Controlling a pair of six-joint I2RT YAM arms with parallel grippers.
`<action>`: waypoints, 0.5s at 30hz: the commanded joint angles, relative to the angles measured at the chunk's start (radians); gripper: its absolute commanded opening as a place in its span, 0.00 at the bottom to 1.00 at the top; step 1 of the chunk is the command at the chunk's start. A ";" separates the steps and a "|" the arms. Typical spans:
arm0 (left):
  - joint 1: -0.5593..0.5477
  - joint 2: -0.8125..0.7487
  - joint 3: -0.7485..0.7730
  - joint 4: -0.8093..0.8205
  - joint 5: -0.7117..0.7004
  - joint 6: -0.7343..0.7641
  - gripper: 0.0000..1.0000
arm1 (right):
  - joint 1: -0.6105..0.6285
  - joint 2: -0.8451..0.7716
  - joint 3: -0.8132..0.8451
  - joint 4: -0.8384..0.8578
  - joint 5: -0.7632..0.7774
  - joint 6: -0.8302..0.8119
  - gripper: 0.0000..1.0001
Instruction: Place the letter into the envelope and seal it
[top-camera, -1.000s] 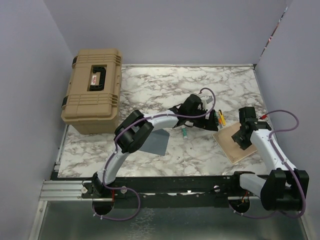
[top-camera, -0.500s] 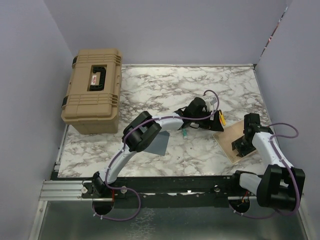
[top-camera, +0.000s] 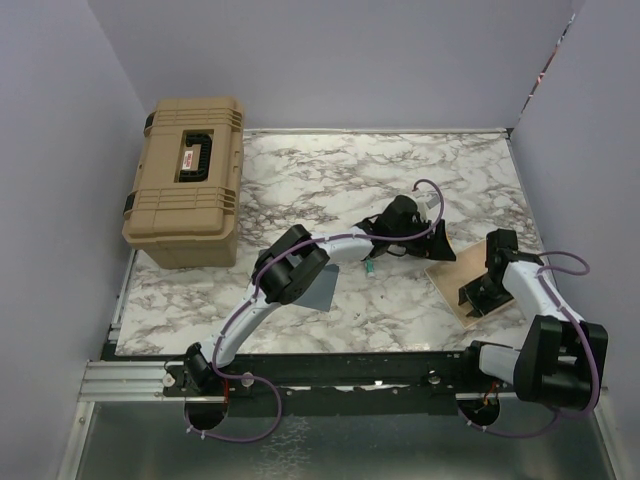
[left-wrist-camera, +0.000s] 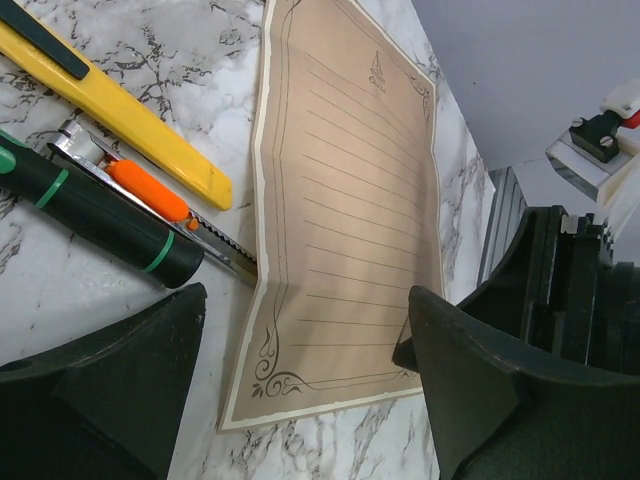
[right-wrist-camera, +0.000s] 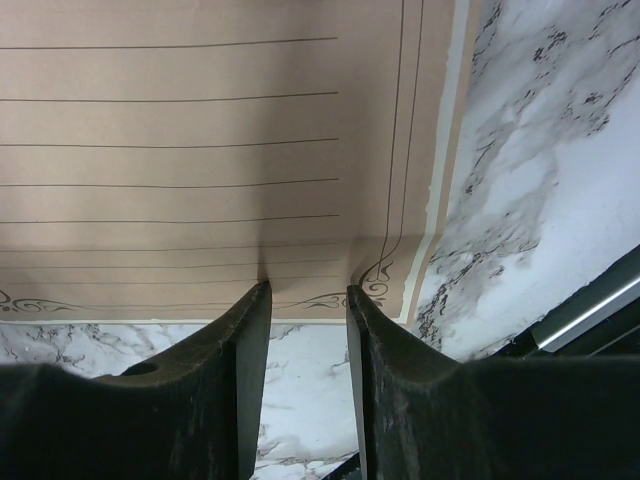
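While my right gripper (right-wrist-camera: 306, 292) is down at one edge of the letter (right-wrist-camera: 200, 150), its two fingers (right-wrist-camera: 235, 390) stand a little apart, with a thin gap between them. Their tips sit on the edge of the paper, close to one corner. I see paper and table in the gap, so the fingers are not shut on anything. My left gripper (left-wrist-camera: 305, 298) is spread wide and holds nothing. It hangs low over the other side of the letter, and in its own camera the sheet shows between its two fingers. The letter is tan with thin lines and a curly border. It lies on the table (top-camera: 300, 180), on the right side, close to the near edge, and a soft fold runs across its middle. Just beside the letter, on the side away from my right gripper, lie a yellow knife (left-wrist-camera: 110, 105), a dark pen-like tool with green rings and a silver knife with an orange slider. The tip of the silver knife's blade reaches the letter's edge. The envelope (top-camera: 322, 292) is grey-blue. It lies well apart from the letter, to the left, partly under the elbow of my left arm (top-camera: 290, 270). The letter is not in it. Far off in the back left corner sits a big tan case (top-camera: 185, 180).
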 joint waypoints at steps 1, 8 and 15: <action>-0.011 0.056 0.005 -0.038 0.047 -0.042 0.82 | -0.007 0.014 -0.004 0.024 -0.022 -0.008 0.39; -0.009 0.084 0.019 -0.101 0.113 -0.052 0.79 | -0.006 0.048 -0.033 0.068 -0.078 -0.024 0.39; -0.009 0.092 0.014 -0.125 0.157 -0.057 0.61 | -0.006 0.060 -0.043 0.078 -0.091 -0.033 0.39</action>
